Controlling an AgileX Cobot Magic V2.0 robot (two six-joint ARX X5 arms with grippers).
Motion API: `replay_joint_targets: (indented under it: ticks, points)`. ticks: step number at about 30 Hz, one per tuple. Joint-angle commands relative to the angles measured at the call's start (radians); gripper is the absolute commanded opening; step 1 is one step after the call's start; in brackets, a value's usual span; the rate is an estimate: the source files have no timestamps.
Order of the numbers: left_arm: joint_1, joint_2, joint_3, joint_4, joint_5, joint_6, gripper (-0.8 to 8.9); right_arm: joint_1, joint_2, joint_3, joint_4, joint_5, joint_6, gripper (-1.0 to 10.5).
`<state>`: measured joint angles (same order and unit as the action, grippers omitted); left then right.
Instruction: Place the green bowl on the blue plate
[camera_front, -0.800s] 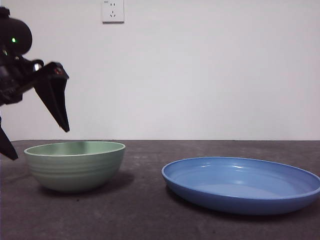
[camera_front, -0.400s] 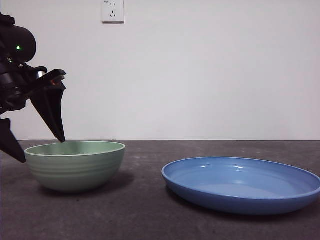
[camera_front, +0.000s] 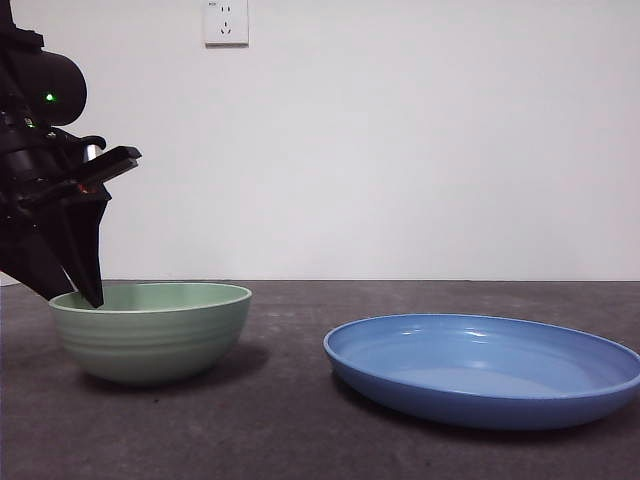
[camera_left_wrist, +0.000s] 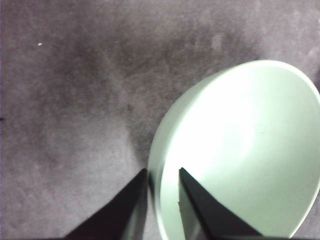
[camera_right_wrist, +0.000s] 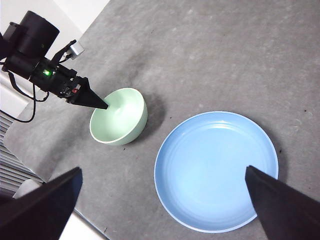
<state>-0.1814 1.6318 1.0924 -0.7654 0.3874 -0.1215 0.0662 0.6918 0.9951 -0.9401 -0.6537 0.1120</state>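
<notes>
The green bowl (camera_front: 150, 330) stands on the dark table at the left. My left gripper (camera_front: 76, 300) has come down over its left rim. In the left wrist view one jaw is outside the wall and one inside, closed in on the rim of the green bowl (camera_left_wrist: 240, 150). The bowl still rests on the table. The blue plate (camera_front: 490, 385) lies flat to the right of the bowl, with nothing on it. My right gripper (camera_right_wrist: 160, 210) hangs open high above the table. From there I see the green bowl (camera_right_wrist: 120, 117) and the blue plate (camera_right_wrist: 215, 170).
A white wall with a socket (camera_front: 225, 20) closes the far side. A strip of bare table (camera_front: 290, 400) lies between bowl and plate. The table's edge (camera_right_wrist: 30, 125) runs just beyond the bowl, on the left arm's side.
The left gripper dropped from above the bowl onto its left rim. Its jaws, wide apart before, have drawn together around the rim. Bowl and plate have not moved.
</notes>
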Motion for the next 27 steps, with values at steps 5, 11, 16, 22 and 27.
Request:
replay_joint_targets:
  ticks: [5, 11, 16, 22, 27]
  points:
    - [-0.003, 0.022, 0.019, 0.001, -0.005, 0.002, 0.14, 0.004, 0.006, 0.019, 0.004, -0.001, -0.008, 5.2]
    - [-0.008, 0.022, 0.056, -0.021, -0.006, -0.003, 0.14, 0.004, 0.006, 0.019, 0.005, -0.001, -0.008, 5.2]
    - [-0.076, 0.022, 0.177, -0.086, -0.096, -0.030, 0.15, 0.004, 0.006, 0.019, 0.004, -0.001, -0.008, 5.2]
    - [-0.228, 0.032, 0.305, -0.104, -0.171, -0.054, 0.15, 0.004, 0.006, 0.019, 0.004, -0.001, -0.008, 5.2]
    - [-0.360, 0.124, 0.433, -0.129, -0.185, -0.070, 0.15, 0.004, 0.006, 0.019, 0.004, -0.001, -0.007, 5.2]
